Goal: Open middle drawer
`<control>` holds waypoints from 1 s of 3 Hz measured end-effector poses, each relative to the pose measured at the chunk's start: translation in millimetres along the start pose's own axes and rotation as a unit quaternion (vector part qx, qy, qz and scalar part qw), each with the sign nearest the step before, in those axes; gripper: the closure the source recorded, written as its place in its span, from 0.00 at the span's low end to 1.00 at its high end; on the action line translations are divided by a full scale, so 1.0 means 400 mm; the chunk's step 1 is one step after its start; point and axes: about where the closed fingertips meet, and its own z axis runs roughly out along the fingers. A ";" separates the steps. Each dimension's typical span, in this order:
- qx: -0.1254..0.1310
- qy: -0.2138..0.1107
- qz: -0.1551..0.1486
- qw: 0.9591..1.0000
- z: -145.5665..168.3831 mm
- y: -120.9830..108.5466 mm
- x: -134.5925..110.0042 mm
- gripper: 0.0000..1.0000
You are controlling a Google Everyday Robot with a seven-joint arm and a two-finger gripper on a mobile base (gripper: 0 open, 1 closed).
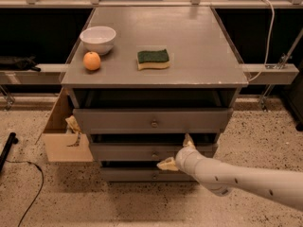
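Camera view: end effector [176,151] spread, seemingly touching middle drawer [123,152].

A smooth off-white tubular arm [246,181], thicker toward its far end, carries a few small dark dots along its shell. Its rounded white wrist ends in the two-finger gripper [176,152], whose cream-yellow fingers [166,164] sit below the grey flat-topped counter [199,41]'s front edge, right of centre.
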 end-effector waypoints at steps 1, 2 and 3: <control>0.004 0.007 -0.027 1.000 0.005 0.006 0.003 0.00; 0.004 0.007 -0.027 1.000 0.005 0.006 0.003 0.00; -0.004 0.017 -0.020 1.000 0.015 0.021 0.024 0.00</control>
